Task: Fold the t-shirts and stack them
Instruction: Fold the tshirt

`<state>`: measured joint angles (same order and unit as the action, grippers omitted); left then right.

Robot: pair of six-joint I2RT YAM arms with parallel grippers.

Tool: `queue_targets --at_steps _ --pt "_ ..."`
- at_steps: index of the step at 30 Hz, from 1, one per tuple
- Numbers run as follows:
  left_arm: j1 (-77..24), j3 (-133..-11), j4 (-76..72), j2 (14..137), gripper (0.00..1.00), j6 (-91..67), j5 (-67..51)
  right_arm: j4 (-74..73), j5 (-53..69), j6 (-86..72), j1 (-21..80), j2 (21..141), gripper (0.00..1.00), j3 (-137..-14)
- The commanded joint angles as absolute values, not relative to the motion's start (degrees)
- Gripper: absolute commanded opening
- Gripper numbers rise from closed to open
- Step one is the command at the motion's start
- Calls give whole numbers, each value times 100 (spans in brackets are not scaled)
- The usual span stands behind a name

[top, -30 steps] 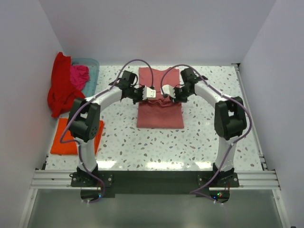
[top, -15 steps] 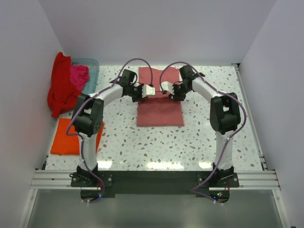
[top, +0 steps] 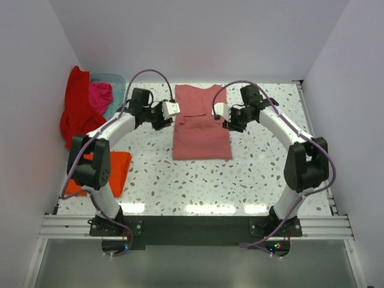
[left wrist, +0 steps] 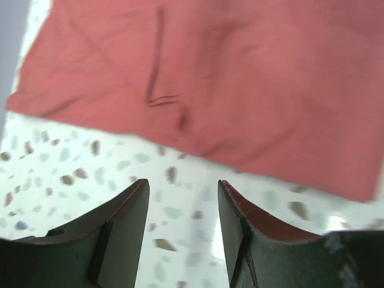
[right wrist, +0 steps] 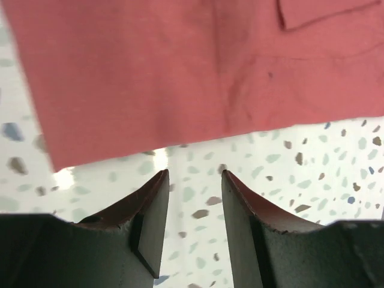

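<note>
The dusty rose-pink cloth t-shirt (top: 201,123) lay flat, part-folded, near the middle of the speckled white table (top: 252,174), toward its far edge. I judged it light, limp and easily creased. The left hand (left wrist: 183,222) and right hand (right wrist: 195,210) stood parted and empty just beside its side edges. I would pinch both near corners, through all layers.

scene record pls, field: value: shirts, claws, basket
pink t-shirt: flat at table centre, sides folded in, collar toward far edge
left claw: open, empty, over bare table just off the pink shirt's left edge
right claw: open, empty, over bare table just off its right edge
orange t-shirt: flat rectangle, near left, partly hidden by left arm
red t-shirt: unfolded heap at basket's left side
magenta t-shirt: bunched in basket
basket: far-left corner
stack: not yet made
</note>
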<state>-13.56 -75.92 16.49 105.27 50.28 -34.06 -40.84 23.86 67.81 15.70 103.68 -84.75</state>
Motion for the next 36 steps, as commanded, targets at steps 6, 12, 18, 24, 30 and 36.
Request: queue_targets --at_steps 6,12,18,24,30,36 --pt "-2477 -5416 1301 9255 55 5546 -3648 -3790 2409 6601 2407 9360 36 -6514" --pt "-2575 -5282 1081 9536 55 5405 -3481 -3393 2154 6583 2470 9851 34 -6302" --pt "-2575 -5308 1063 9860 55 5625 -3411 -3129 2004 6776 2479 10204 35 -6205" --pt "-2601 -5467 1538 10002 51 5967 -3437 -3190 1942 6908 2470 10275 34 -6100" --pt "-2610 -5414 1722 10098 30 6214 -3217 -3085 1758 7005 2513 10125 31 -5775" --pt "-2523 -5686 1819 9854 0 6012 -3366 -3251 1757 6584 2487 10029 0 -6142"
